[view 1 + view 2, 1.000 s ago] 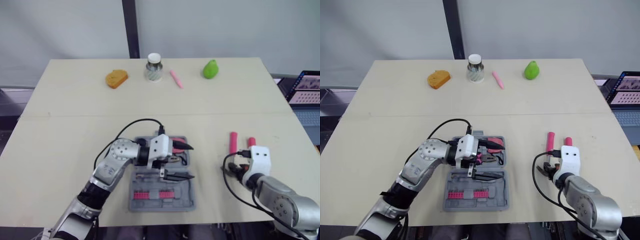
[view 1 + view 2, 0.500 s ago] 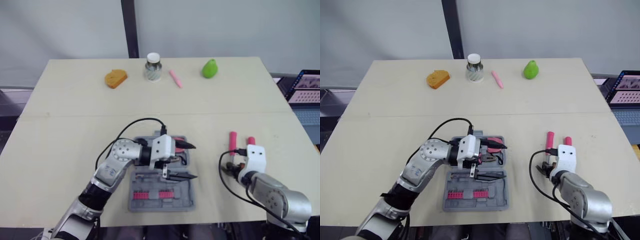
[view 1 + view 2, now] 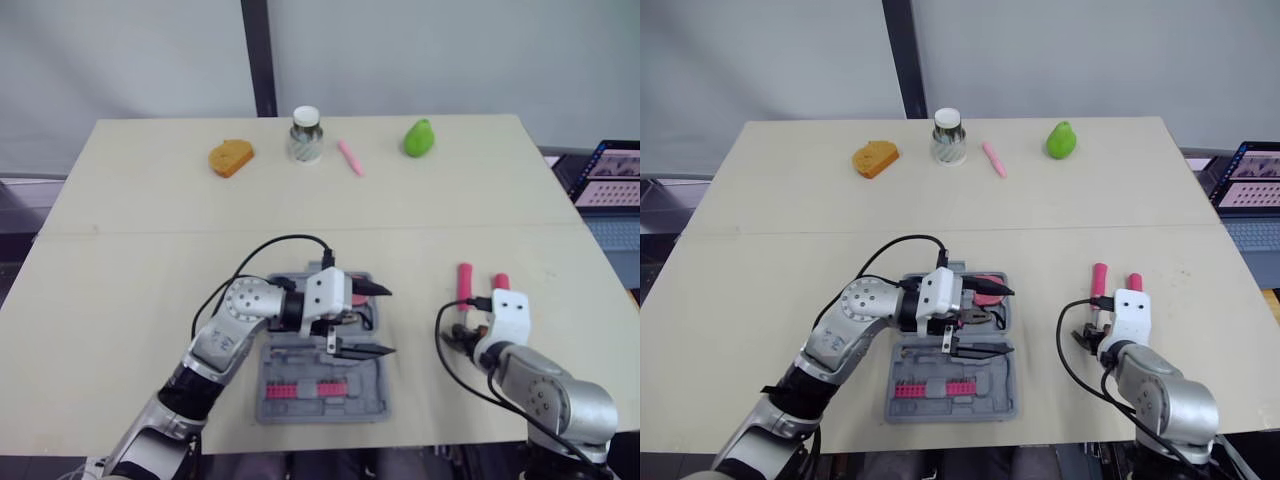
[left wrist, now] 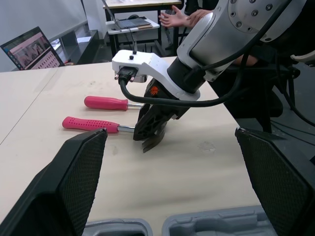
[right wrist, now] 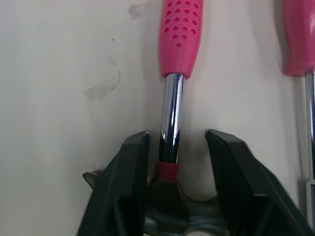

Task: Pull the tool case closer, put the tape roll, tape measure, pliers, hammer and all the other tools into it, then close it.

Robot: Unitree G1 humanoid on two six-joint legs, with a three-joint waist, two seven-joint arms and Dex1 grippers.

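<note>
Table (image 3: 150,250) far edge, L to R: orange bread-like item (image 3: 231,157); jar (image 3: 306,134) w/ white lid; pink pen (image 3: 351,157); green pear (image 3: 420,138); none touching; laptop (image 3: 612,175) beyond R edge, screen lit.

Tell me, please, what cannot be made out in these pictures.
- Hammer: head partly under the right gripper, cut off by the edge, right wrist view.
- Tool case: far compartments covered by the left gripper, eye views.
- Second pink-handled tool: tip behind the right wrist, eye views.

L gripper (image 3: 390,321) wide open; R gripper (image 5: 176,135) part-open, pointing mostly down, tilted
</note>
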